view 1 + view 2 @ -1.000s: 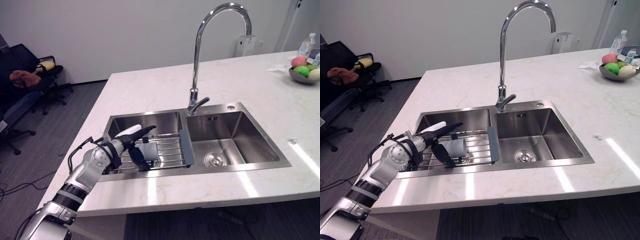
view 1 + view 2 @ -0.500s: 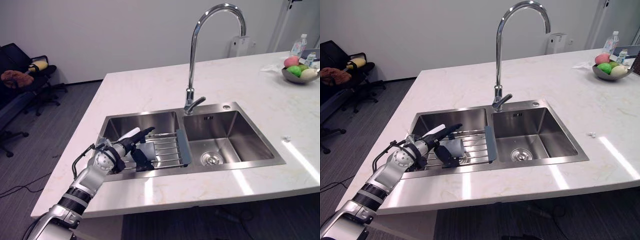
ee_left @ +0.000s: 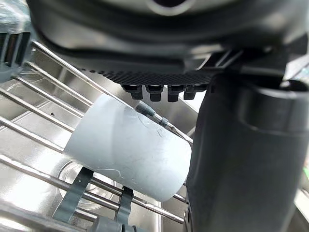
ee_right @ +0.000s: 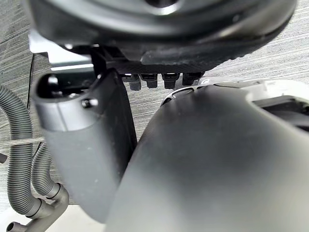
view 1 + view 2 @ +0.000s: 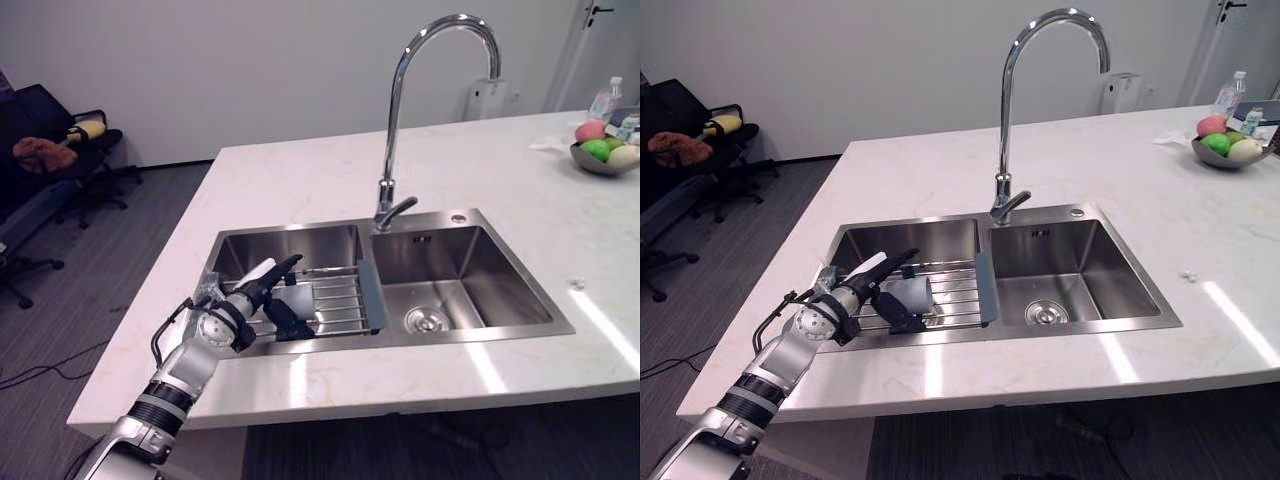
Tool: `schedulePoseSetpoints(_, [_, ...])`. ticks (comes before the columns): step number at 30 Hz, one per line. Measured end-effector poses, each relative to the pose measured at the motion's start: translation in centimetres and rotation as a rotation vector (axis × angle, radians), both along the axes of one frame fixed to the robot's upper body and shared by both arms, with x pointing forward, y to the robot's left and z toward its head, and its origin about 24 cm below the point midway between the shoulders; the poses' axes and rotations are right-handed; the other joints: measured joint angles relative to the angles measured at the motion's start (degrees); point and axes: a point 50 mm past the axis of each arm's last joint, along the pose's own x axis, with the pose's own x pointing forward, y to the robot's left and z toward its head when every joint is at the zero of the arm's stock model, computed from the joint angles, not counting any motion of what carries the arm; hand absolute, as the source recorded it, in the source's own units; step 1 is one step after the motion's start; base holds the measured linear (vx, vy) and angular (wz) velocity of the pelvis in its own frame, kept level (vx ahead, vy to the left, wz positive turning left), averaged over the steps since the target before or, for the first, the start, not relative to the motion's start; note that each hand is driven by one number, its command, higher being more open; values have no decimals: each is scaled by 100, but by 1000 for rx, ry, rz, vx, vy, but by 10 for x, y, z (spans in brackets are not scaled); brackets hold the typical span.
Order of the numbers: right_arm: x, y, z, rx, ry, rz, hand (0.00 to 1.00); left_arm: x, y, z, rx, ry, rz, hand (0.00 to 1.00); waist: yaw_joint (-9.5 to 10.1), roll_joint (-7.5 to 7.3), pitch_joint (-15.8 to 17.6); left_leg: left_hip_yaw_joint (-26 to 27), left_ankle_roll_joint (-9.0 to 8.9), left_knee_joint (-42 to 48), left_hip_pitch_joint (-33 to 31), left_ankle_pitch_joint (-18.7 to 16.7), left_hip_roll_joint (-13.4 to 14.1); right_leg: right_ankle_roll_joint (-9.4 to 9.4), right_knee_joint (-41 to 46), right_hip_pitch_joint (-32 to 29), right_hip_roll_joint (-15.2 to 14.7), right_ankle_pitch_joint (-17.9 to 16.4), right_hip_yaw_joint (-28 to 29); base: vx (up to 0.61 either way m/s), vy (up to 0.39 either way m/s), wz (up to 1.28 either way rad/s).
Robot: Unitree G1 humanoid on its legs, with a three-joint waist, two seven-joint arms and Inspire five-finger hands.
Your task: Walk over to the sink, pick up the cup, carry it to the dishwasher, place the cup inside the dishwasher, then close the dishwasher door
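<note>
Left eye view has the left hand (image 5: 247,297) reaching into the left basin of the sink (image 5: 488,262), where the cup (image 5: 299,299) lies on its side on a wire rack (image 5: 340,298) set across that basin. The hand is unclenched: its fingers (image 5: 284,265) stretch straight over the top of the cup and the thumb (image 3: 241,154) stands just beside the rim, but nothing is curled tight round it. Left wrist view shows the pale cup resting across the rack's wires with its open end toward the thumb. A tall curved tap (image 5: 392,130) rises behind the divide between the two basins. On the pale counter (image 5: 300,180), far to the right, sits a bowl of fruit (image 5: 603,155). The right hand (image 4: 82,159) shows in its own wrist view above grey floor; it is open.
</note>
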Motion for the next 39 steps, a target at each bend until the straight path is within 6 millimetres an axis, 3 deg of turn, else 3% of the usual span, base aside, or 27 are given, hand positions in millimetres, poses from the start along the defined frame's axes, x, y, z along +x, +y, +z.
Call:
schedulePoseSetpoints(7, [-1,5,-1,15,11,-1,100,1,4,-8,-110,51,94,100,1,-124,-40,10,1,-8,-3,0,-2,1,-18,-13,-1,-1,14,0,0,0])
schedulePoseSetpoints(14, [-1,7,-2,25,21,-1,100,2,13,-15,-185,72,206,100,-23,-150,-62,24,0,-3,2,-1,0,4,-18,-17,3,4,29,0,0,0])
schedulePoseSetpoints(18, [-2,8,-2,30,24,-2,100,2,21,-21,-166,90,258,100,-8,-160,-62,23,0,16,12,-1,-1,4,-18,-2,3,6,28,0,0,0])
schedulePoseSetpoints(22, [-2,13,-3,43,29,3,100,1,20,-22,-111,74,248,100,1,-264,-88,27,2,16,27,-3,-3,3,-20,12,1,10,34,0,0,0])
schedulePoseSetpoints(27, [-2,14,-3,47,24,5,100,1,16,-23,-11,42,218,100,-6,-275,-84,33,4,16,29,-4,-6,4,-21,8,-1,14,44,0,0,0])
schedulePoseSetpoints(28, [-1,14,-3,47,18,9,100,1,16,-23,11,31,211,0,-13,-274,-83,36,4,16,27,-4,-5,5,-21,3,-1,14,46,0,0,0])
schedulePoseSetpoints(39, [2,15,-2,36,-3,63,100,-5,4,-22,189,-112,111,0,1,-275,-83,40,9,15,-16,-15,-9,7,-17,-49,-3,11,48,0,0,0])
